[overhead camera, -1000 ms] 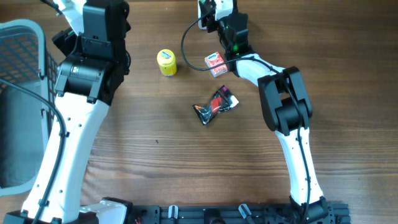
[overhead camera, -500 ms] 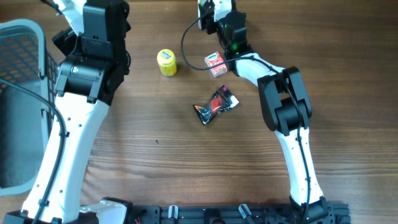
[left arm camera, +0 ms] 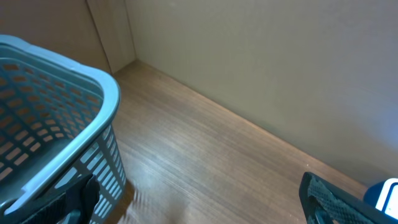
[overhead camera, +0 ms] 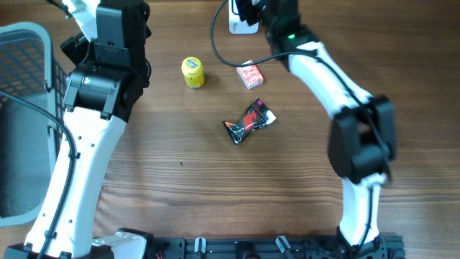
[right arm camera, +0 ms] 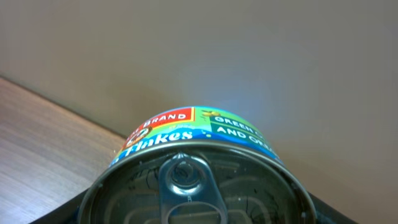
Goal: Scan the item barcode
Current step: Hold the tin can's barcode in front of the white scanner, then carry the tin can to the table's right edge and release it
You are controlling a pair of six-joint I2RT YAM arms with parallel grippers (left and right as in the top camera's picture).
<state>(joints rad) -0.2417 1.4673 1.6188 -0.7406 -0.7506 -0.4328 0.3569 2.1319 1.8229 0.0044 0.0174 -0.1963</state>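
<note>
Looking down from overhead, the right end effector point(overhead camera: 250, 10) hangs beyond the red box point(overhead camera: 249, 74), at the far edge of the bench point(overhead camera: 180, 180); I can make out part of the white scanner. Its wrist view shows a tin point(right arm camera: 199, 146) clamped in half-spread jaws, so it is lifted, with the scan seemingly done. The left end effector point(left arm camera: 198, 190) is wide open and empty.

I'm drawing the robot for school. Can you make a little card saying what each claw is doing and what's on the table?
Left claw: open, empty, beside the basket
Right claw: shut on a tin with a pull tab
On the table: yellow jar, red box, packet, white scanner, none touching
Basket: at the robot's left
</note>
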